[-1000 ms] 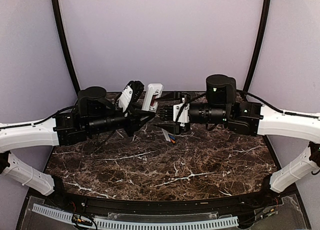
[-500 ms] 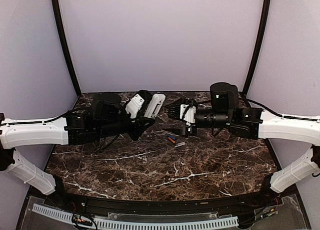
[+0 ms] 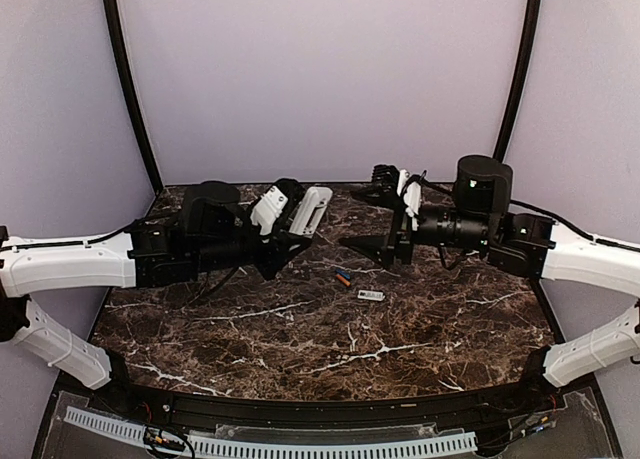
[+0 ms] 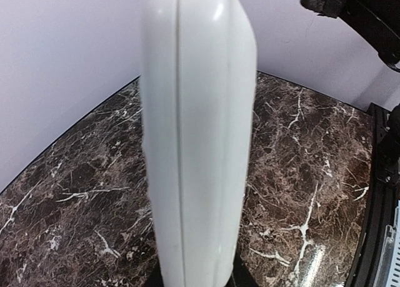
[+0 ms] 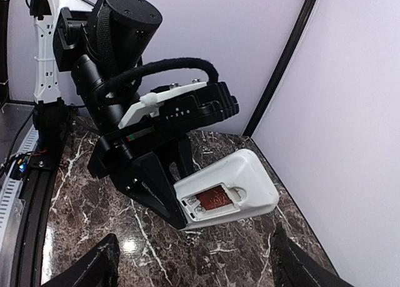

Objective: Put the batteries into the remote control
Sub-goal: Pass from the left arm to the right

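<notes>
The remote control [image 3: 308, 211] is clamped in the left end effector [image 3: 287, 231]; the right end effector [image 3: 378, 211] is spread, empty. The batteries [image 3: 342, 276] could be flicked aside if pinched off-centre.

**Looking like a robotics lab cell, not anyone's living room**

Two white-and-black robot arms, left [image 3: 60, 264] and right [image 3: 590, 259], are sitting bolted at the near edge of a dark marble-look tabletop [image 3: 400, 329]. A plain lavender backdrop [image 3: 320, 69] is wrapping around the whole thing, with black poles [image 3: 128, 79] curving up either side. A white slotted cable duct [image 3: 300, 445] is running along the front, and black cables are trailing off both arms. It's all giving off test-bench vibes.
</notes>
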Available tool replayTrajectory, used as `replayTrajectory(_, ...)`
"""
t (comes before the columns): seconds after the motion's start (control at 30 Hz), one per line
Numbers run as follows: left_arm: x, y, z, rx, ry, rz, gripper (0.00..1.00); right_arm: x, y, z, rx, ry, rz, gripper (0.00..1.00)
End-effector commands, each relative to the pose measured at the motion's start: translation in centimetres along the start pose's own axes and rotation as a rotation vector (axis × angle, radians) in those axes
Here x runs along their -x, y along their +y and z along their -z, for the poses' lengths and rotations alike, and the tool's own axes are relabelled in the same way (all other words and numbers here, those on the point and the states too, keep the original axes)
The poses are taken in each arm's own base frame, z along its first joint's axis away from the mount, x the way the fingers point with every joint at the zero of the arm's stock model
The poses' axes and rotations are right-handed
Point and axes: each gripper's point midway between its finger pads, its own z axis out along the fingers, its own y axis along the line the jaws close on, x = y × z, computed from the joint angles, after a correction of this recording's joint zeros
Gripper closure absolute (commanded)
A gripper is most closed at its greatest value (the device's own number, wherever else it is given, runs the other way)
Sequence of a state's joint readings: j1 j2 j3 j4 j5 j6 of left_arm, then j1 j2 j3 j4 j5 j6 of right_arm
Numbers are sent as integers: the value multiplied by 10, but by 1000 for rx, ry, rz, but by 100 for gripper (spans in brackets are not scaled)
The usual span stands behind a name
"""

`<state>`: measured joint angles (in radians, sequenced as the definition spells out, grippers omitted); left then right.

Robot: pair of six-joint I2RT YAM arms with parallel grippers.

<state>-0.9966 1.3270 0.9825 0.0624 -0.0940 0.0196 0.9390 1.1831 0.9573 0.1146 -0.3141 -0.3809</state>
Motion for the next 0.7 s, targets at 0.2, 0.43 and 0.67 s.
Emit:
replayTrajectory(0.2,8,-52,25,-318,-31,-118,100,17,-1,5,57,65,-159,19)
replayTrajectory(0.43,-6,-63,25,-390,20,-143,100,20,21,-5,216,60,-184,29)
replayTrajectory(0.67,-12,-68,25,-423,37,-156,100,11,35,-18,324,96,-225,48)
